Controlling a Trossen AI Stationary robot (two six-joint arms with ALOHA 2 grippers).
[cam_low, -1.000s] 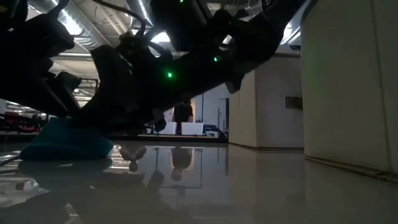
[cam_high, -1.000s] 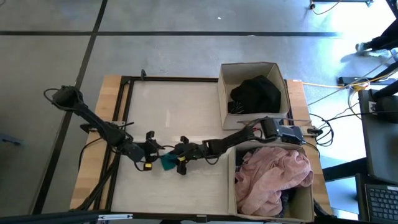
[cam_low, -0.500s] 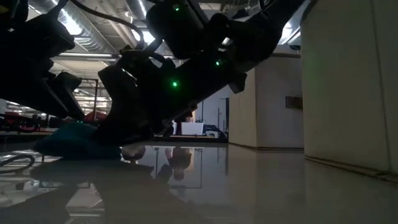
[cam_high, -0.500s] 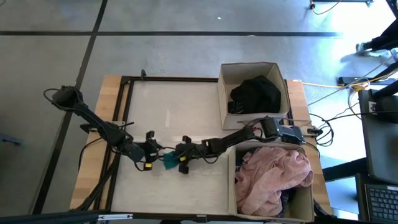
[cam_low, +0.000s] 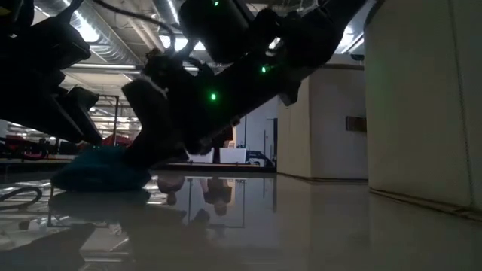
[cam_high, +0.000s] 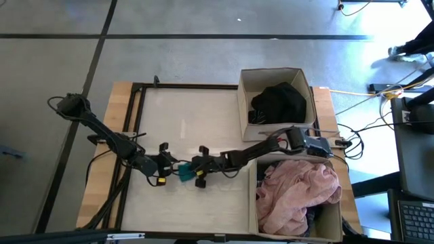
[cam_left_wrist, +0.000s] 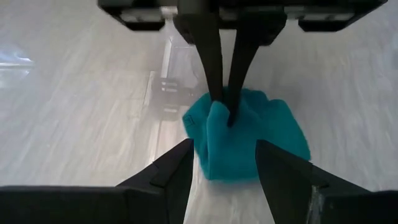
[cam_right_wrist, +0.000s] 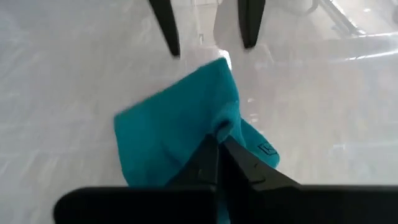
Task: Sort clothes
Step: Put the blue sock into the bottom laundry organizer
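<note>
A small teal piece (cam_high: 183,174) lies bunched on the white table (cam_high: 190,122), near its front middle. My right gripper (cam_high: 192,173) reaches in from the right and is shut on it. My left gripper (cam_high: 171,171) stands open right at the piece's left edge (cam_left_wrist: 205,158), one finger on each side; whether it touches the cloth, I cannot tell. In the low view the teal piece (cam_low: 98,172) rests on the table under the dark arms. A black garment (cam_high: 279,102) and a large pink garment (cam_high: 298,193) lie in boxes on the right. My right gripper pinches a raised fold (cam_left_wrist: 219,115) of the teal piece between its two fingers (cam_left_wrist: 208,68), on the side that faces the table's right. The fingers slant down from the right. The rest of the piece lies slack on the table.
Two beige cardboard boxes stand along the right edge: the far one (cam_high: 242,102) holds the black garment, the near one (cam_high: 252,203) the pink one. Bare white tabletop stretches behind the grippers up to the dark frame (cam_high: 190,86). Cables lie at the table's left side.
My right gripper has shut on the teal piece and taken hold of it. The cloth has been gathered up into a narrower bunch than a second ago and stays on the table.
</note>
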